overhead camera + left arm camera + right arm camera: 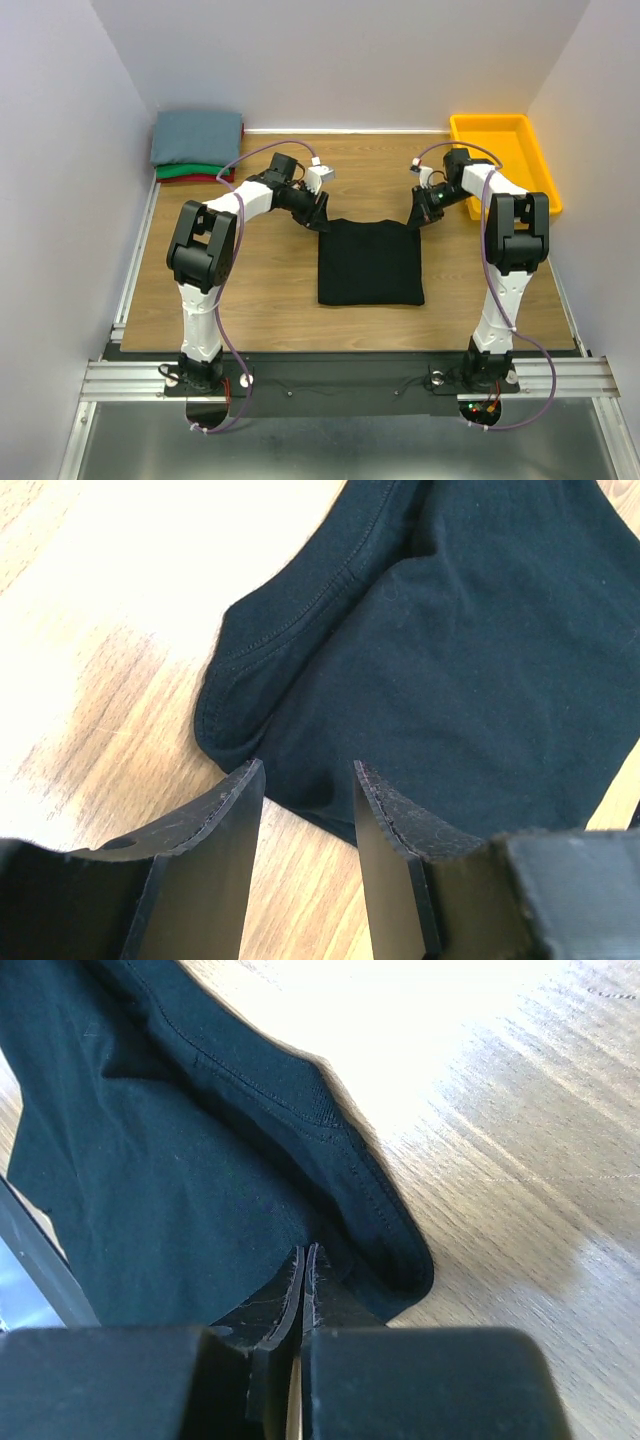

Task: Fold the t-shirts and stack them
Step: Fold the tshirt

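Top view: the black t-shirt (370, 262) lies flat at the centre of the desk (250, 290), narrowed to a rectangle with its sides folded in. The left hand (318, 220) sits at its far left corner and the right hand (414, 216) at its far right corner. The stack of folded t-shirts (197, 148), grey-blue on top with green and red below, rests in the far left corner of the desk, well apart from the black one. The yellow bin (505, 160) stands at the far right. Left wrist view: the left hand is released. Its 2 fingers (215, 830) are spread, with the rounded corner of the cloth just beyond the tips and nothing between them. Risk 1: if this hand clenches without advancing, it may catch only the top layer or bare wood, and the corner would drop out on lifting. Right wrist view: the right hand is clenched, its fingers pressed together at the hemmed corner. Whether any cloth is pinched between them cannot be told. Risk 2: with 1 hand clenched and 1 released, a lift or pull now would drag the shirt sideways and skew the fold. Risk 3: both corners show overlapping layers, so a partial pinch would let the folded sides spill open, and the finished piece would sit unevenly on the stack.
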